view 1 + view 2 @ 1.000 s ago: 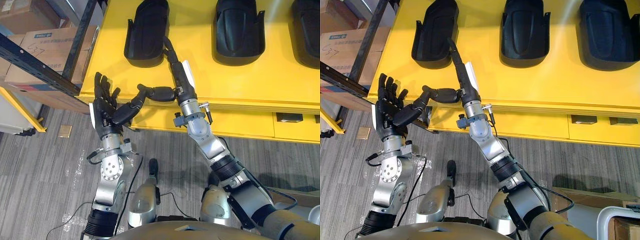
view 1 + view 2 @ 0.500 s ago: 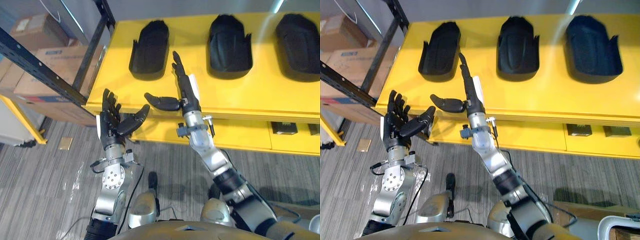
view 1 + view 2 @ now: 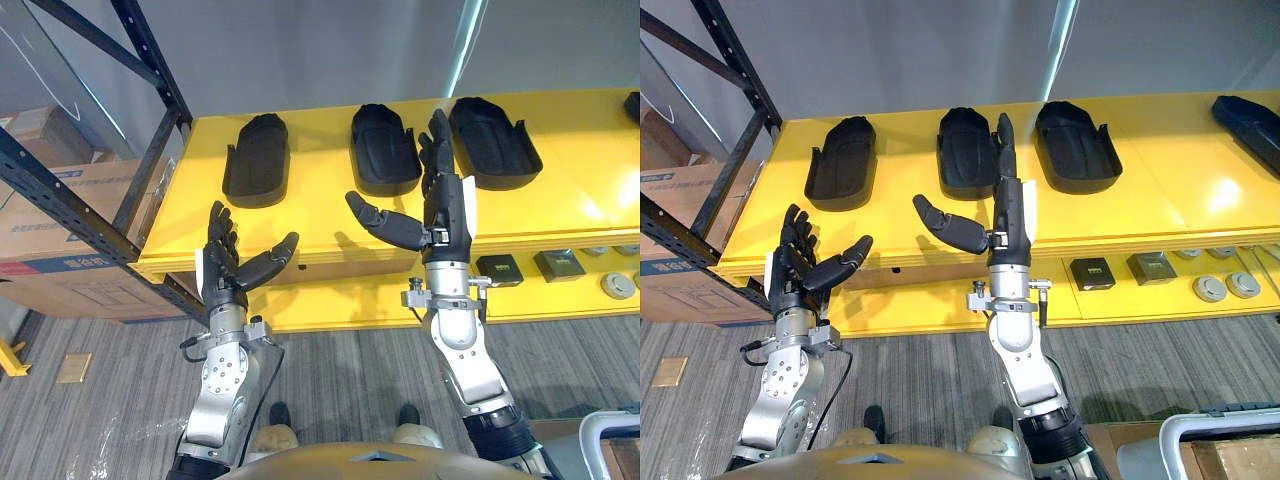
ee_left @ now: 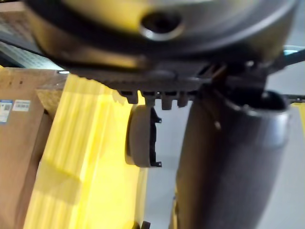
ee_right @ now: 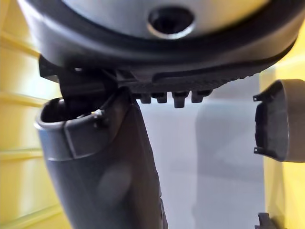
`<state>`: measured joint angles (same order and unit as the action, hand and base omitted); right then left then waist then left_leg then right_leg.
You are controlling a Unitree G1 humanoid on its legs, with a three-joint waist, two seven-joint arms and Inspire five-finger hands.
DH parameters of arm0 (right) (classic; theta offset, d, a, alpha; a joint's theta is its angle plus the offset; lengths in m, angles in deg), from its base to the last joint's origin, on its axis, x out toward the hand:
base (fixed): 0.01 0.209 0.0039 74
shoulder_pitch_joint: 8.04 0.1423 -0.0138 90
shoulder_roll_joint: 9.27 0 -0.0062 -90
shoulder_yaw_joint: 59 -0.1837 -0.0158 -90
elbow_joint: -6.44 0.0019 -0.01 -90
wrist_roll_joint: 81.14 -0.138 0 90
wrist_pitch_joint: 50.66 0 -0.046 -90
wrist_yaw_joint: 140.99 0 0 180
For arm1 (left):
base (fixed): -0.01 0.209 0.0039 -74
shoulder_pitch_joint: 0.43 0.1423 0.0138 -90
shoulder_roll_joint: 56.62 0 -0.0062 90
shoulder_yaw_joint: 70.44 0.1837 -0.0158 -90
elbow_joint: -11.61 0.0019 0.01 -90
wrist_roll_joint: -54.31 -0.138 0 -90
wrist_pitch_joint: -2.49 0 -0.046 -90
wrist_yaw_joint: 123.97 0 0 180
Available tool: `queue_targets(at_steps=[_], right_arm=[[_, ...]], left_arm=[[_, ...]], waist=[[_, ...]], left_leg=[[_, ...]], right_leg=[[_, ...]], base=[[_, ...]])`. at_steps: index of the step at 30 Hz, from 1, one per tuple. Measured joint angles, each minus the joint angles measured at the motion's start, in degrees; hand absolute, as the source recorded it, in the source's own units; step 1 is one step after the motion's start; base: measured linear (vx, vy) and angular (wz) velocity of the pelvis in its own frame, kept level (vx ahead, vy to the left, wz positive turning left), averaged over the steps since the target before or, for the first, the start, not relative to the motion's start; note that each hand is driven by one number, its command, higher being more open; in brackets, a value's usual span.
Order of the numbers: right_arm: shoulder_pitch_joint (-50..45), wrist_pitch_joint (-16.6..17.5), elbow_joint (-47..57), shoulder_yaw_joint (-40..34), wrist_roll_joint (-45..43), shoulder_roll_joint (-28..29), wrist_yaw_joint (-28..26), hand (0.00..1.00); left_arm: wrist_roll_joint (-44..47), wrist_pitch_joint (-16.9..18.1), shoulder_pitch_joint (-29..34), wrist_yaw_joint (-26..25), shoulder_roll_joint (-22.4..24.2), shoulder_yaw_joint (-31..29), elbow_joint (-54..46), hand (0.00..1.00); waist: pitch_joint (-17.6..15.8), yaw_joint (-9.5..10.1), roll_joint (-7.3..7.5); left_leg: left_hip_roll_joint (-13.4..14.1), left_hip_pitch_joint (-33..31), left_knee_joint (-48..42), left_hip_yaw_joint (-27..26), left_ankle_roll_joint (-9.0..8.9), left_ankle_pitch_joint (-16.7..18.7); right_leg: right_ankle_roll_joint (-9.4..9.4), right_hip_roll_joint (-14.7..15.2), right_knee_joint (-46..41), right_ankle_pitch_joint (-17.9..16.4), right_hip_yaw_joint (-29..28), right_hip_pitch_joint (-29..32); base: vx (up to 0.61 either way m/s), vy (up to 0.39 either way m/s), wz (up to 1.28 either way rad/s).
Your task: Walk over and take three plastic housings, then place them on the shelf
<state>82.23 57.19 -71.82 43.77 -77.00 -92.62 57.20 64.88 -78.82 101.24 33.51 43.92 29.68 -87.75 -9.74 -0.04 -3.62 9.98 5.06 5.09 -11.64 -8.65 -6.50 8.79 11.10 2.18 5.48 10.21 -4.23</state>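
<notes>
Three black plastic housings lie in a row on the yellow table (image 3: 300, 215): a left housing (image 3: 256, 158), a middle housing (image 3: 384, 148) and a right housing (image 3: 492, 140). My left hand (image 3: 228, 270) is held up in front of the table's near edge, open, with nothing in it. My right hand (image 3: 440, 195) is raised over the table's front, just before the gap between the middle and right housings. It is open and empty, with its thumb (image 3: 950, 225) spread out to the left. One housing (image 4: 140, 136) shows past the left hand and another housing (image 5: 274, 121) past the right hand.
A black metal rack (image 3: 150, 170) stands at the left, with cardboard boxes (image 3: 60, 200) behind it. Small parts (image 3: 1210, 288) sit on a lower ledge under the table's front. Another dark part (image 3: 1245, 118) lies at the table's far right. A grey bin (image 3: 1200, 440) is at the lower right.
The whole view has shifted and takes in more of the table. My right hand, earlier beside the left housing, now stands before the middle and right ones. Both hands have stayed open.
</notes>
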Motion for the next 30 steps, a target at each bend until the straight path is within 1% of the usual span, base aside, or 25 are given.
queue_targets(at_steps=[3,5,6,7,8,9,10,11,12,14,15,16,17,18,19,20,22,24,25,26,27,28,29,30], right_arm=[[-3.28,0.03,2.09,-0.94,-0.09,0.22,1.82,1.00],[-6.97,0.01,2.16,-3.84,2.24,0.87,7.73,1.00],[-9.18,-0.01,2.01,-6.96,4.07,1.99,10.91,1.00],[-9.91,-0.11,1.79,-8.27,5.23,2.44,12.46,1.00],[-12.00,-0.18,1.14,-11.86,7.25,3.38,16.06,1.00],[-14.60,-0.23,-0.98,-17.04,8.49,3.86,20.70,1.00],[-15.17,-0.22,-1.53,-18.21,8.60,3.95,21.50,1.00],[-17.09,-0.16,-4.48,-22.86,8.26,4.31,24.35,1.00],[-19.18,0.07,-9.11,-27.87,6.13,4.77,27.35,1.00],[-20.65,0.55,-13.73,-31.01,4.93,5.05,29.04,1.00],[-22.36,0.65,-20.12,-34.00,3.74,5.12,31.14,1.00],[-22.69,0.66,-22.04,-34.57,3.62,5.14,31.47,1.00],[-23.26,0.71,-24.69,-34.94,3.27,5.12,31.95,1.00],[-23.71,1.13,-28.17,-35.02,1.74,5.13,32.28,1.00],[-23.63,1.48,-30.30,-34.74,0.78,5.13,32.29,1.00],[-23.27,1.77,-34.51,-34.01,-1.53,5.20,32.12,1.00],[-22.62,1.89,-40.05,-32.94,-5.35,5.68,30.91,1.00],[-21.98,1.81,-44.75,-32.22,-7.86,6.81,28.69,1.00],[-21.91,1.61,-47.43,-31.98,-10.35,7.52,25.93,1.00],[-21.74,1.06,-50.09,-31.35,-13.55,7.78,21.93,1.00],[-21.66,0.36,-51.48,-31.04,-14.63,7.85,19.52,1.00],[-21.07,-1.42,-54.97,-30.22,-16.12,7.85,14.70,1.00],[-19.85,-4.56,-59.26,-30.03,-16.39,7.94,9.27,1.00],[-19.13,-6.14,-61.71,-30.05,-16.39,8.09,6.66,1.00]], left_arm=[[-0.13,-0.17,0.61,0.77,-0.01,-0.84,0.00,1.00],[-4.73,-0.17,2.46,-0.69,-0.01,-1.13,-0.01,1.00],[-6.70,-0.07,3.62,-2.34,0.00,-1.41,0.00,1.00],[-6.71,0.11,4.07,-3.17,0.00,-1.60,0.00,1.00],[-6.71,0.70,5.28,-5.28,0.07,-2.50,0.10,1.00],[-6.94,3.58,7.75,-7.74,0.20,-4.78,0.25,1.00],[-6.94,4.25,8.33,-8.11,0.22,-5.36,0.25,1.00],[-8.23,6.39,10.38,-9.71,0.32,-7.81,0.26,1.00],[-12.07,8.91,12.76,-12.83,0.43,-10.53,0.45,1.00],[-14.35,11.29,14.03,-15.52,0.41,-12.13,0.99,1.00],[-18.69,14.23,15.02,-20.19,0.42,-13.77,2.53,1.00],[-20.60,14.83,15.31,-22.00,0.44,-14.12,3.03,1.00],[-23.42,15.50,15.52,-24.65,0.41,-14.29,3.94,1.00],[-26.91,16.43,15.49,-28.05,0.39,-14.15,5.51,1.00],[-28.32,16.82,15.41,-29.53,0.34,-13.99,6.34,1.00],[-30.05,17.50,15.24,-32.05,0.27,-13.54,8.26,1.00],[-31.36,17.90,15.24,-34.80,0.28,-12.86,11.31,1.00],[-30.65,18.08,15.24,-34.59,0.35,-12.69,15.03,1.00],[-28.62,18.07,15.27,-33.13,0.42,-12.46,18.51,1.00],[-25.09,17.60,15.32,-30.29,0.55,-11.94,22.92,1.00],[-22.71,16.86,15.18,-27.82,0.64,-11.75,25.36,1.00],[-17.84,14.60,14.45,-23.21,0.87,-11.67,31.29,1.00],[-13.48,12.71,13.24,-19.31,1.28,-12.09,38.75,1.00],[-11.86,11.67,12.60,-17.31,1.61,-12.74,42.78,1.00]], waist=[[0.70,0.08,0.37],[1.48,0.00,0.64],[1.50,-0.16,0.64],[1.50,-0.28,0.64],[1.54,-0.39,0.57],[1.60,-0.84,0.60],[1.62,-0.97,0.61],[1.65,-1.44,0.63],[1.82,-1.73,0.59],[2.21,-1.77,0.52],[2.93,-1.82,0.36],[3.14,-1.89,0.30],[3.51,-1.95,0.18],[3.75,-1.97,0.40],[3.87,-1.97,0.51],[4.04,-1.88,0.57],[4.74,-1.86,0.63],[4.70,-1.73,0.70],[4.68,-1.65,0.75],[4.71,-1.52,0.83],[4.70,-1.43,0.90],[4.79,-1.27,1.22],[4.95,-0.98,1.85],[4.92,-0.77,2.24]], left_leg=[[0.64,0.40,0.00,-1.09,-0.36,0.32],[0.89,0.39,-0.01,-2.00,-0.61,0.54],[0.90,0.40,-0.01,-2.37,-0.65,0.60],[0.90,0.40,-0.01,-2.47,-0.67,0.63],[0.95,0.42,-0.01,-2.89,-0.69,0.76],[1.07,0.41,-0.01,-3.37,-0.79,0.92],[1.10,0.41,-0.02,-3.46,-0.84,0.96],[1.22,0.41,-0.02,-3.62,-0.92,1.03],[1.36,0.41,-0.02,-3.81,-1.01,1.13],[1.48,0.43,-0.02,-3.95,-1.13,1.27],[1.61,0.40,-0.02,-4.14,-1.24,1.43],[1.64,0.43,-0.02,-4.26,-1.24,1.51],[1.65,0.48,-0.01,-4.34,-1.24,1.57],[1.63,0.60,-0.01,-4.32,-1.17,1.63],[1.63,0.78,-0.01,-4.29,-1.14,1.64],[1.63,1.48,-0.01,-4.28,-1.00,1.82],[1.54,1.71,0.00,-3.95,-0.75,2.18],[1.54,1.59,0.01,-3.75,-0.90,2.30],[1.51,1.58,0.02,-3.75,-0.87,2.29],[1.42,1.63,0.02,-3.75,-0.85,2.27],[1.39,1.69,0.03,-3.75,-0.84,2.26],[1.34,1.79,0.03,-3.67,-0.83,2.26],[1.35,1.91,0.03,-3.57,-0.83,2.26],[1.36,2.06,0.03,-3.45,-0.83,2.26]], right_leg=[[-0.08,-0.65,0.04,-0.03,-1.02,0.37],[-0.08,-0.94,0.03,-0.03,-1.90,1.07],[-0.06,-0.97,0.04,0.00,-2.34,1.36],[-0.05,-0.98,0.04,0.01,-2.45,1.45],[0.03,-1.04,0.04,0.06,-2.85,1.73],[0.03,-1.19,0.04,0.07,-3.21,2.03],[0.03,-1.23,0.04,0.07,-3.27,2.08],[-0.01,-1.35,0.07,0.04,-3.34,2.13],[-0.04,-1.48,0.14,0.02,-3.34,2.15],[-0.06,-1.61,0.25,0.00,-3.41,2.15],[-0.07,-1.74,0.59,-0.01,-3.52,2.01],[-0.05,-1.76,0.72,0.00,-3.59,1.96],[-0.04,-1.78,0.92,-0.01,-3.64,1.84],[-0.31,-1.76,0.89,-0.20,-3.63,1.71],[-0.30,-1.75,0.86,-0.21,-3.60,1.54],[-0.33,-1.75,0.85,-0.29,-3.57,0.78],[-0.27,-1.67,0.85,-0.54,-3.28,0.29],[-0.28,-1.54,0.84,-0.59,-2.62,0.02],[-0.28,-1.44,0.85,-0.63,-2.29,-0.20],[-0.27,-1.28,0.87,-0.65,-1.99,-0.50],[-0.26,-1.21,0.92,-0.66,-1.84,-0.72],[-0.24,-1.11,0.94,-0.70,-1.60,-0.98],[-0.22,-1.13,0.99,-0.71,-1.53,-1.13],[-0.19,-1.13,1.01,-0.76,-1.43,-1.34]], base=[[0.02,-0.010,-0.17],[0.03,-0.007,-0.18],[0.03,0.002,-0.16],[0.02,0.005,-0.15],[0.02,0.004,-0.14],[0.02,0.002,-0.15],[0.03,0.001,-0.10],[0.03,-0.002,-0.05],[0.03,-0.004,-0.04],[0.00,-0.002,-0.02],[0.00,-0.004,-0.06],[-0.01,-0.003,-0.06],[-0.02,0.001,-0.03],[0.00,0.000,0.00],[0.00,0.000,0.00],[0.00,0.000,0.00],[-0.04,0.004,0.08],[-0.04,0.005,0.15],[-0.04,0.006,0.15],[-0.03,0.008,0.14],[-0.02,0.011,0.12],[-0.01,0.010,0.07],[0.00,0.008,0.05],[0.00,0.000,0.00]])
